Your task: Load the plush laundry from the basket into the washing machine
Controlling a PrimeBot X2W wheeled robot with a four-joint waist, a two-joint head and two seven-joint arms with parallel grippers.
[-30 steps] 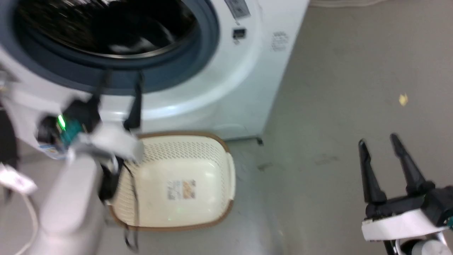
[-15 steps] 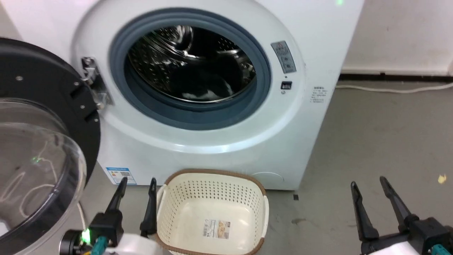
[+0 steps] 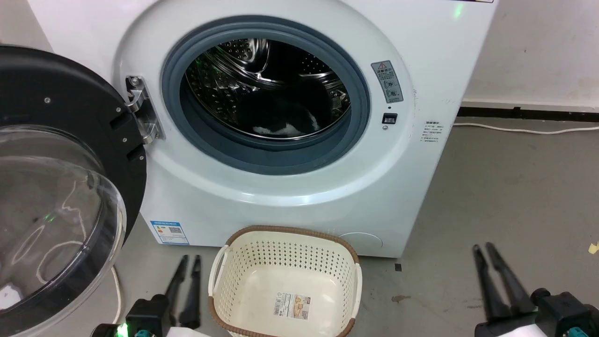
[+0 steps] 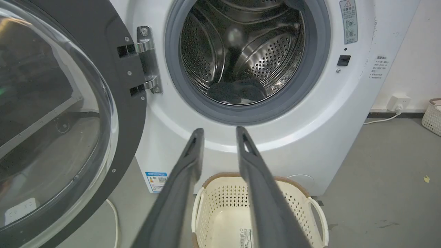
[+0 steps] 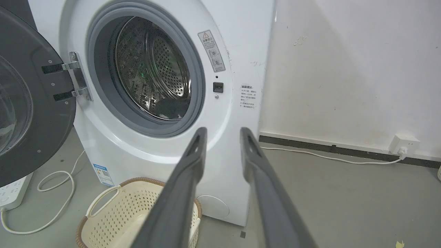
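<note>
The plush laundry [image 3: 281, 117] lies inside the washing machine [image 3: 290, 206], a dark heap with a pale fuzzy patch resting on the bottom of the steel drum [image 3: 234, 70], behind the grey gasket [image 3: 358, 135]. The basket [image 3: 285, 231] stands on the floor against the foot of the machine, and only the sticker label [image 3: 294, 306] shows on its base (so the loading looks done).

The left gripper [image 3: 190, 258] hangs just beside the basket's left edge, its fingers drawn near together with a narrow gap and nothing between them. The right gripper [image 3: 482, 246] is well apart from the basket over the bare floor to the right, also nearly together and empty.

From both grippers the laundry lies ahead and above, past the gasket lip. The fingers of both point roughly that way.

If anything remains, it is probably the round door [image 3: 70, 93], which stands swung wide on the hinge at the opening's left edge. The left arm is the nearer one to it. The clear dome bulges toward the robot, so a push would need to land on the black rim.
</note>
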